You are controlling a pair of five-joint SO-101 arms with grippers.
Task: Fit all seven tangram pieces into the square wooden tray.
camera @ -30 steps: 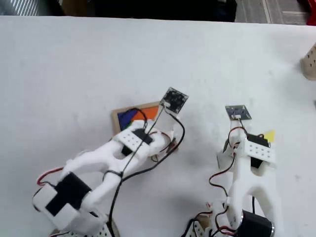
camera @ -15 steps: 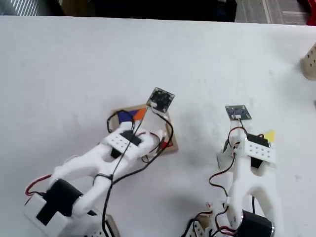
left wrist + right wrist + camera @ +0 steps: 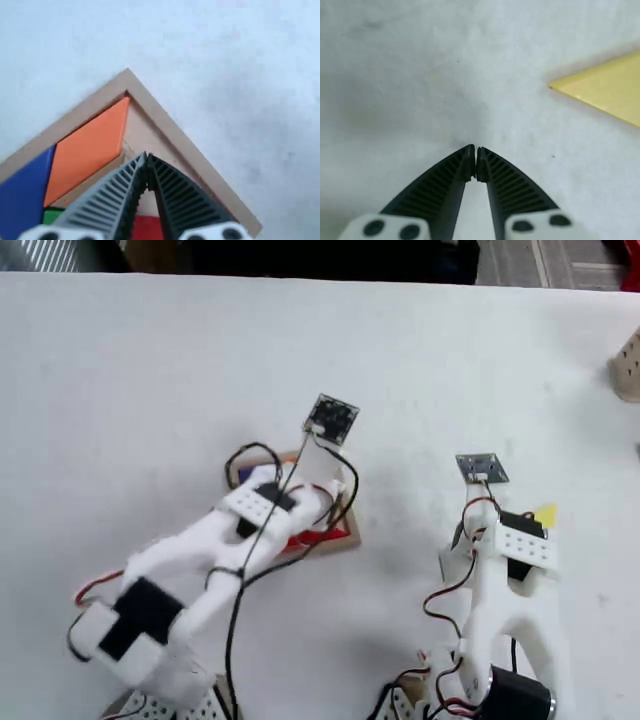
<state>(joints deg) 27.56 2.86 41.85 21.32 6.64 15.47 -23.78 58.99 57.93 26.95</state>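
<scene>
"White table all round. Where's the left gripper?"

"Over the wooden tray, tips pressed together on nothing, above bare floor near one corner. The orange piece lies just beside the tips, the blue piece and green piece past it, and the red piece beneath the fingers."

"Room?"

"Bare wood between orange and the rim, with open table beyond the corner."

"Right gripper?"

"Closed, empty, above bare table. The yellow piece lies ahead of the tips and off to one side, apart from them and well away from the tray."
</scene>
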